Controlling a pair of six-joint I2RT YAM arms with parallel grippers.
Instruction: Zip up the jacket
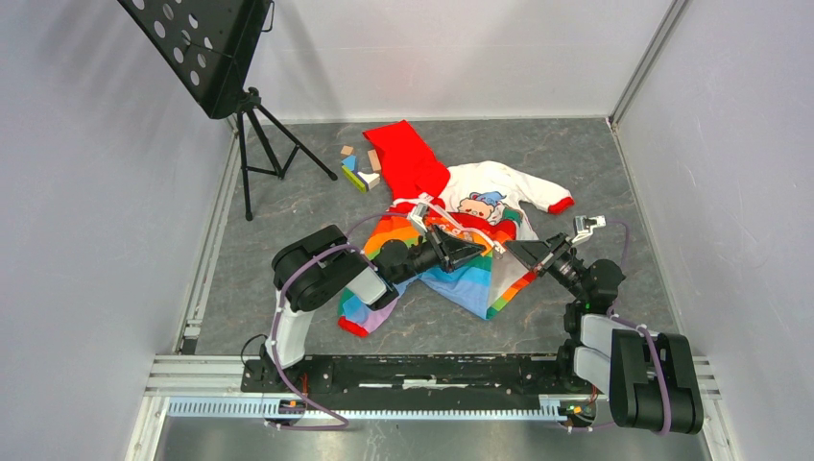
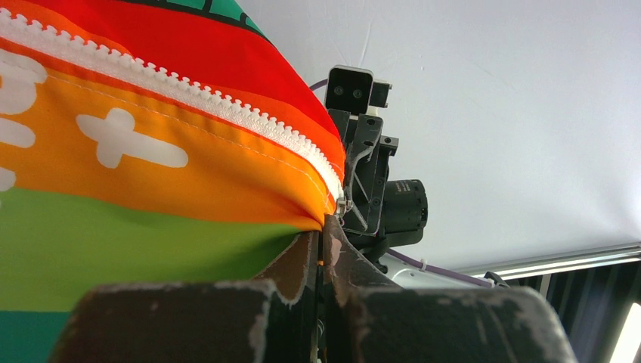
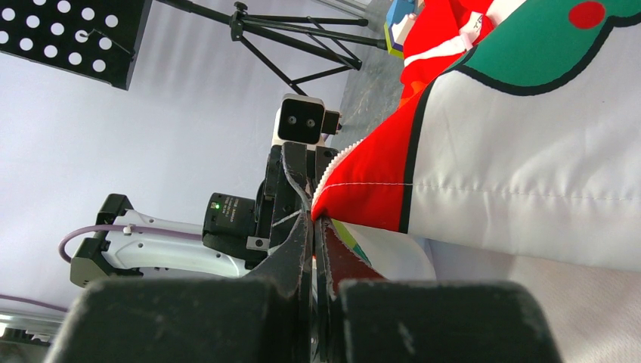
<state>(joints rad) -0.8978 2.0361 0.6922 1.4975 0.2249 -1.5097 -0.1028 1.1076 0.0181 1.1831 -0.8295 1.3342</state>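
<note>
Since the jacket [image 1: 485, 197] looks light, limp and slippery, holds belong close to the zipper [image 2: 189, 98] teeth. It lies crumpled on the bench [image 1: 595, 163], front edges raised: left tool [image 2: 325, 231] clamped on the orange hem, right tool [image 3: 314, 221] clamped on the red edge.

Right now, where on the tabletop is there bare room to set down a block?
Bare grey tabletop lies between the red cuff of the rainbow-striped hooded jacket and the right wall, and between its hem and the black base rail. Crowded: the centre, where the left end effector and right end effector pinch it, and around the coloured wooden blocks.
</note>
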